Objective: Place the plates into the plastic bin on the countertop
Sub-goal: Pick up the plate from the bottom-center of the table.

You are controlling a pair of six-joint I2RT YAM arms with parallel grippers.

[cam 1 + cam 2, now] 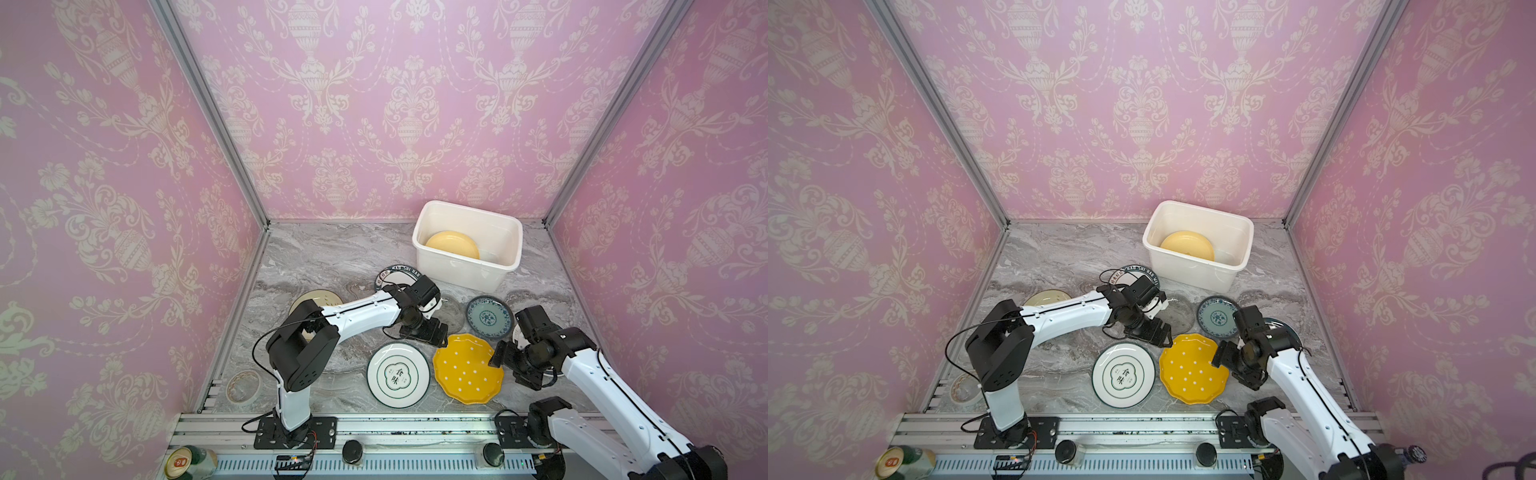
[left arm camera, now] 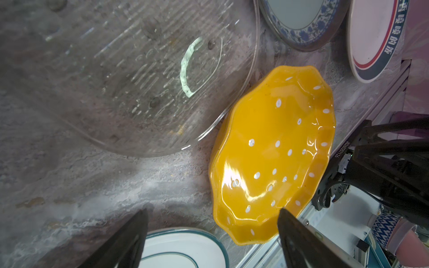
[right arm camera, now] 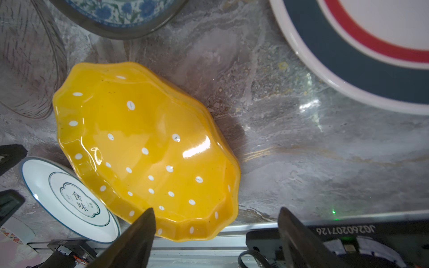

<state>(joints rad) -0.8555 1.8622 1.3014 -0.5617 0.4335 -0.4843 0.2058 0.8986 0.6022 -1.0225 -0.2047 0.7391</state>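
Countertop (image 1: pixel 332 257): grey marble and probably slick. The plates lie flat on it, so expect little gap under the rims.

Plastic bin (image 1: pixel 457 276) sits at the back, right of centre. One pale yellow plate (image 1: pixel 453 245) is in it, toward its left end. The others in view are outside the bin.

Front centre is the white plate with green rim (image 1: pixel 398 375). Just beside it, on its right, is the dotted yellow scalloped plate (image 1: pixel 467 370). The clear glass plate (image 2: pixel 139 76) and teal patterned plate (image 1: pixel 488 318) sit between those two and the bin.

The yellow one looks like glazed ceramic: stiff, fairly heavy, and glossy so likely slippery. It would chip if dropped. I'd pinch its raised wavy rim, one finger inside and one under the lip, since the flare leaves room.

The glass plate looks the worst to grab: low rim, hard to see, brittle.

Left gripper (image 2: pixel 213 210): jaws apart, empty, over the yellow plate's back-left rim.

Right gripper (image 3: pixel 216 208): jaws apart, empty, at that plate's right rim. Can't tell if it's touching.
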